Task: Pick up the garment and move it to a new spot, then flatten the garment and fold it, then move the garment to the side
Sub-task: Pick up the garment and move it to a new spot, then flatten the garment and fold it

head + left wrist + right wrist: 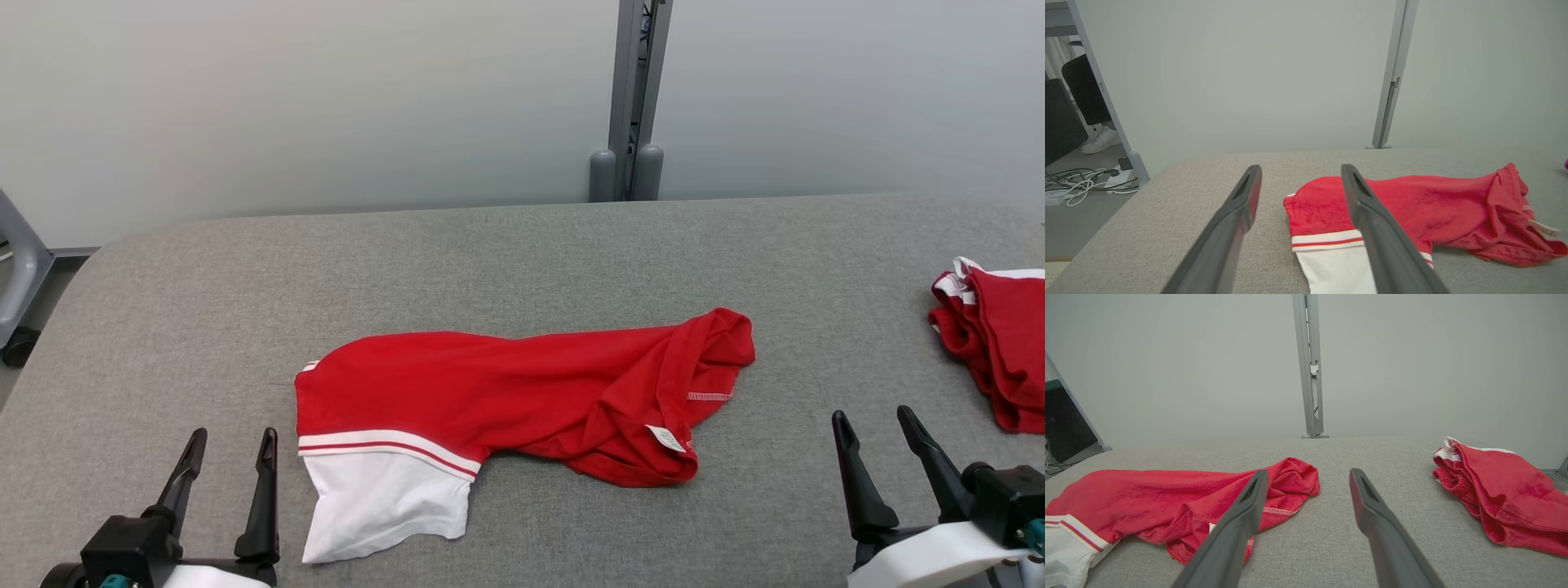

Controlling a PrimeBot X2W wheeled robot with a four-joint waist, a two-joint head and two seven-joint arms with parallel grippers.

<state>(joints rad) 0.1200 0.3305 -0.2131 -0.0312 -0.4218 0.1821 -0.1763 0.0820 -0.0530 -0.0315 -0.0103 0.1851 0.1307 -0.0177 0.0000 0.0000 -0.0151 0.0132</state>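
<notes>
A red garment [522, 388] with a white, red-striped sleeve lies crumpled in the middle of the grey table [522, 253], its bunched end with a white label toward the right. It also shows in the left wrist view as the garment [1425, 208] and in the right wrist view as the garment [1159, 502]. My left gripper [231, 445] stands open at the lower left, just left of the white sleeve, holding nothing. My right gripper [875, 429] is open at the lower right, apart from the garment's bunched end, empty too.
A second red garment [996, 351], folded in a pile, lies at the table's right edge, also seen as the pile [1498, 494]. A grey post [630, 98] stands behind the table against a pale wall. Cables [1081, 185] and a person's shoe lie on the floor at left.
</notes>
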